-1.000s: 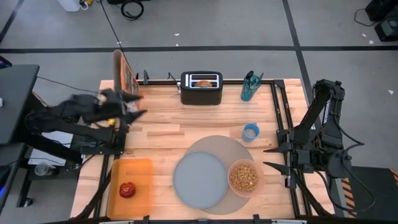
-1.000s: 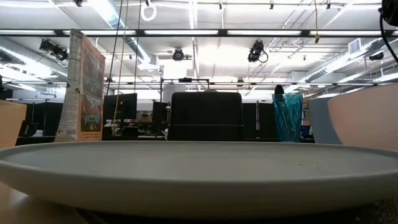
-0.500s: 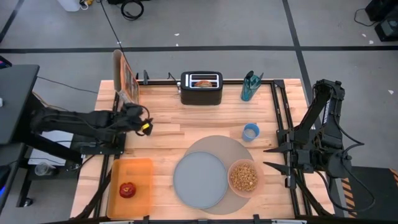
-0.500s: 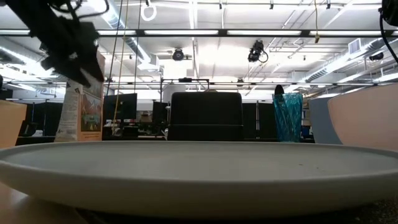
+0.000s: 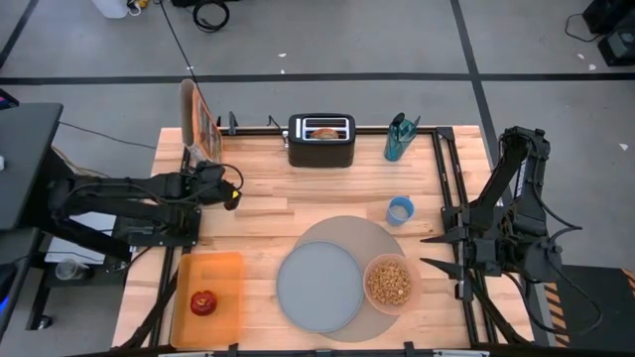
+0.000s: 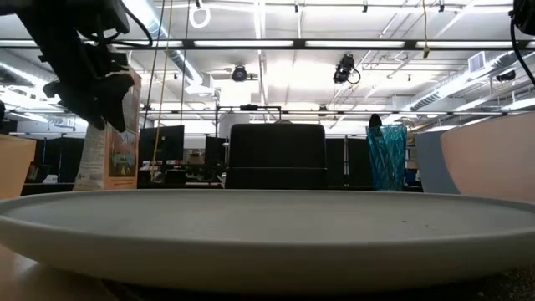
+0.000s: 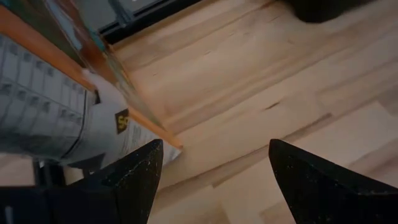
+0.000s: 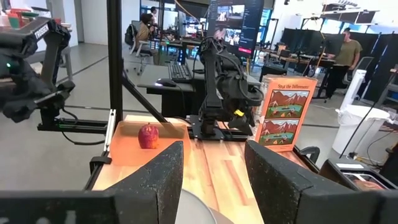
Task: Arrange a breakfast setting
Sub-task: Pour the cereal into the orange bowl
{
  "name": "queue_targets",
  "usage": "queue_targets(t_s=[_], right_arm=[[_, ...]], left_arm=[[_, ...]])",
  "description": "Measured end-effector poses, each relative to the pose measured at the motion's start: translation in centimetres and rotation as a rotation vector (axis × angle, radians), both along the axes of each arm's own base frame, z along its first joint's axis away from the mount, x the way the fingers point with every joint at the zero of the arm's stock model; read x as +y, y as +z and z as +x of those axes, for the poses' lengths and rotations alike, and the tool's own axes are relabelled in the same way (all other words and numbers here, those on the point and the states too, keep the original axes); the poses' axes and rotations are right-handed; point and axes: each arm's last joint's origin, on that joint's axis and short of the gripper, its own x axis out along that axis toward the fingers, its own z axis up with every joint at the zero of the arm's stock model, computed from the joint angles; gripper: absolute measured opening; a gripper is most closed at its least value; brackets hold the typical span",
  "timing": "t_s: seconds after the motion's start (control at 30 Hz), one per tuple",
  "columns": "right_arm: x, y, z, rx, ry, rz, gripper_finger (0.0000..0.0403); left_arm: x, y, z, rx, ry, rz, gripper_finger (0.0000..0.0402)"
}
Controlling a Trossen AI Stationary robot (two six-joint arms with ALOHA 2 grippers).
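Cereal poured, we hold our left pincer (image 5: 230, 195) released beside the cereal box (image 5: 196, 124); next comes the bagel (image 5: 323, 132), in the toaster (image 5: 321, 141) behind the plate (image 5: 318, 286). Right pincer (image 8: 214, 163) waits spread.

Both arms are showing up dark, nearly black, all the way along, built from chunky jointed segments. The left claw (image 5: 230, 194) is carrying a small yellow marking by its tip, and black cables are looping around the wrist behind it. Its two fingers (image 7: 134, 180) are reading as matte black wedges with a grainy, speckled surface. Over on the right, the right claw (image 8: 213, 167) is showing the same rough black fingers (image 8: 163, 171), long and pointed. From above, the right arm (image 5: 511, 213) is looking like a black angular frame, with thin black wires curling off its base.
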Motion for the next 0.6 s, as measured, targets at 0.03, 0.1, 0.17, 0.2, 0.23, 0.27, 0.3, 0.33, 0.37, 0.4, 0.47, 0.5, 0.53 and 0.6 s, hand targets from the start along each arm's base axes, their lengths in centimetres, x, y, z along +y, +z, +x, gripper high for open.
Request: queue_targets(t_s=[0.03, 0.1, 0.17, 0.2, 0.23, 0.27, 0.3, 0.33, 0.37, 0.4, 0.47, 0.5, 0.53, 0.6], right_arm=[[0.0, 0.0, 0.0, -0.001, 0.000, 0.002, 0.0178], [0.0, 0.0, 0.0, -0.001, 0.000, 0.005, 0.0178], [0.0, 0.0, 0.0, -0.001, 0.000, 0.009, 0.0178], [0.0, 0.0, 0.0, -0.001, -0.001, 0.010, 0.0178], [0.0, 0.0, 0.0, -0.001, -0.001, 0.008, 0.0178], [0.0, 0.0, 0.0, -0.001, 0.000, 0.003, 0.0178], [0.0, 0.0, 0.0, -0.001, 0.000, 0.001, 0.0178], [0.0, 0.0, 0.0, -0.002, 0.000, 0.002, 0.0178], [0.0, 0.0, 0.0, -0.002, 0.000, 0.001, 0.0178], [0.0, 0.0, 0.0, -0.001, 0.000, 0.001, 0.0178], [0.0, 0.0, 0.0, -0.002, 0.000, 0.006, 0.0178], [0.0, 0.0, 0.0, -0.002, 0.000, 0.007, 0.0178], [0.0, 0.0, 0.0, -0.002, 0.002, 0.008, 0.0178], [0.0, 0.0, 0.0, -0.002, 0.003, 0.012, 0.0178]], left_arm=[[0.1, 0.0, 0.0, 0.005, 0.004, -0.001, 0.0299], [0.2, -0.1, 0.1, 0.019, 0.010, 0.000, 0.0299], [0.4, -0.2, -0.1, 0.044, 0.024, 0.011, 0.0298], [0.5, -0.3, -0.1, 0.054, 0.034, 0.017, 0.0296], [0.6, -0.3, -0.1, 0.055, 0.040, 0.019, 0.0294], [0.7, -0.3, -0.1, 0.055, 0.046, 0.020, 0.0292], [0.7, -0.3, -0.1, 0.056, 0.052, 0.020, 0.0290], [0.8, -0.3, -0.2, 0.056, 0.058, 0.023, 0.0288], [0.9, -0.3, -0.2, 0.056, 0.063, 0.023, 0.0286], [1.0, -0.3, -0.2, 0.057, 0.068, 0.023, 0.0284], [1.1, -0.3, -0.2, 0.057, 0.077, 0.023, 0.0281], [1.1, -0.3, -0.3, 0.057, 0.080, 0.023, 0.0279], [1.1, -0.3, -0.3, 0.057, 0.083, 0.023, 0.0278], [1.1, -0.3, -0.3, 0.059, 0.081, 0.021, 0.0275]])
